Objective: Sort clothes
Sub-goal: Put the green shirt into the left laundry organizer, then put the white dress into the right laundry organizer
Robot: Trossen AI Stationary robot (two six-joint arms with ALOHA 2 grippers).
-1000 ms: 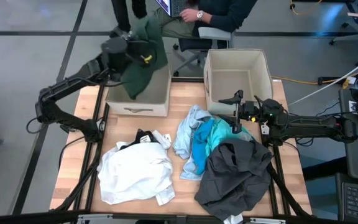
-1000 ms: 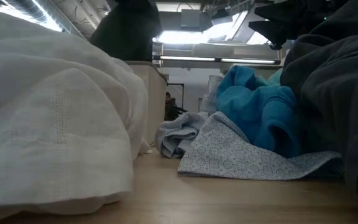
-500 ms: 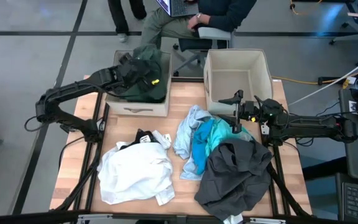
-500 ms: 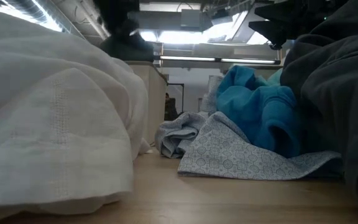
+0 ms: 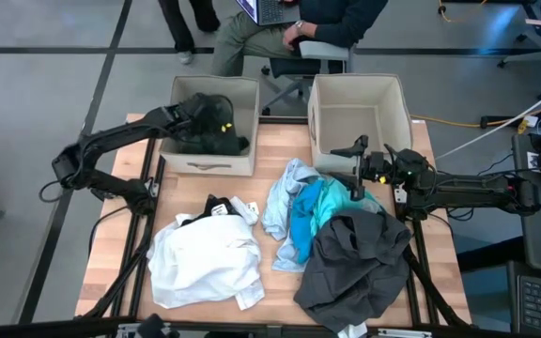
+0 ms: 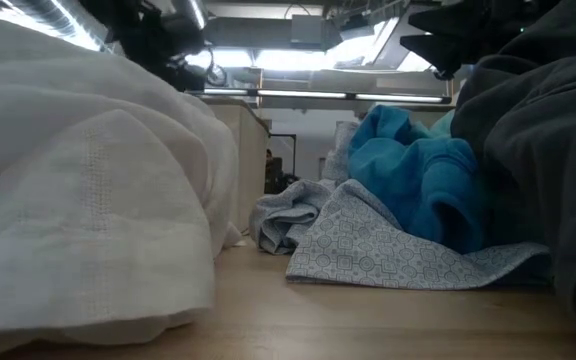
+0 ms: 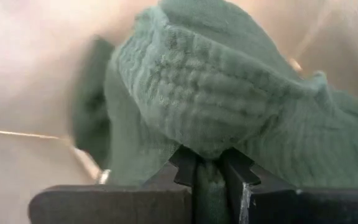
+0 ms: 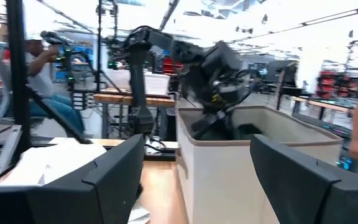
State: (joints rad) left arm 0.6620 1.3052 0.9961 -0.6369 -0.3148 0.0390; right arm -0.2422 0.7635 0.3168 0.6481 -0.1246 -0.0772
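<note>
Left wrist view puts our left gripper (image 7: 209,169) clenched on a fold of the dark green waffle-knit garment (image 7: 229,93), with beige walls close around it — we are down inside the left beige square fabric bin (image 5: 208,161), presumably to set the garment at the bottom and not let it spill over the rim. From above, the green bundle sits within that bin, at the far left of the wooden tabletop (image 5: 272,286).

Our right gripper (image 5: 358,150) waits with its fingers spread, gripping nothing, just before the right beige square fabric bin (image 5: 360,113), which looks empty. It hangs over the heap it would likely draw from next — the pale blue patterned cloth (image 5: 284,195), the turquoise fleece (image 5: 306,218) and the large dark grey garment (image 5: 357,265) overlap, so lifting one may drag another. The big white shirt (image 5: 205,263) lies apart at the near left, a small black piece (image 5: 217,206) touching its far edge. A seated person (image 5: 294,23) is beyond the bins.
</note>
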